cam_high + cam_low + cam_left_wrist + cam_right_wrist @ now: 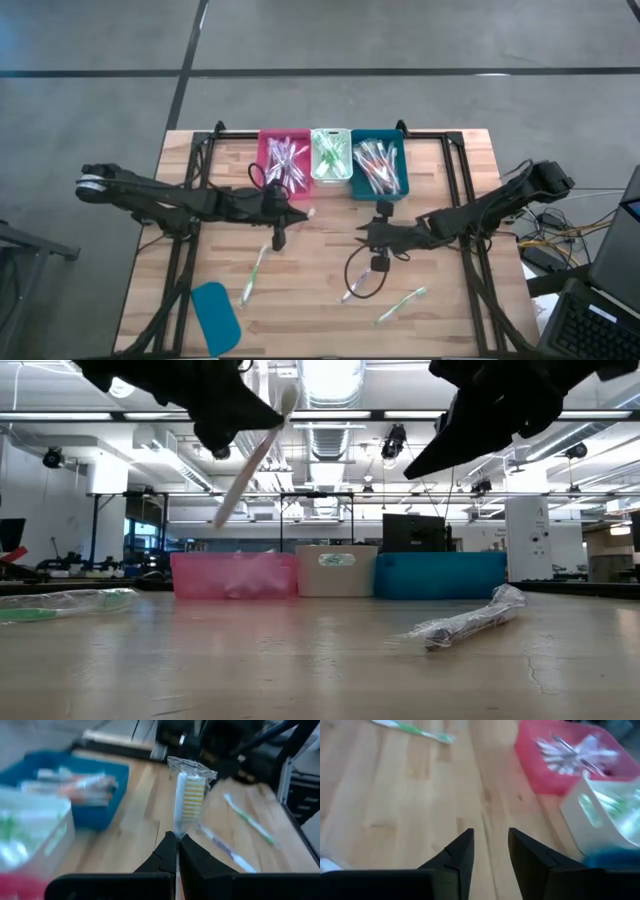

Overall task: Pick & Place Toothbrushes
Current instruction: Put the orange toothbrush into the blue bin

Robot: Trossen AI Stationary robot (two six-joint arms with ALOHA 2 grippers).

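My left gripper (pixel 290 210) is shut on a toothbrush in a clear wrapper (pixel 189 795), held above the table in front of the pink bin (pixel 285 160). It shows slanted in the low view (pixel 255 455). My right gripper (pixel 368 236) hovers open and empty (pixel 490 850) in front of the teal bin (pixel 378 165). The pink bin, the white bin (pixel 330 155) and the teal bin each hold several toothbrushes. Three wrapped toothbrushes lie flat on the table: one green (pixel 255 270), one at the middle (pixel 352 292), one green (pixel 400 305). My left gripper pinches the wrapped toothbrush between its two fingers on the handle just below the bristle head (pixel 176 834). The head sticks out past the fingertips, toward the table's right. The brush is lifted clear of the table and slants, one end (pixel 222 515) lower than the other.
A flat teal lid (pixel 215 312) lies near the table's front left corner. The three bins stand in a row at the table's far edge. Black frame rails (pixel 190 200) run along both sides. A cable loop (pixel 360 278) hangs below the right arm.
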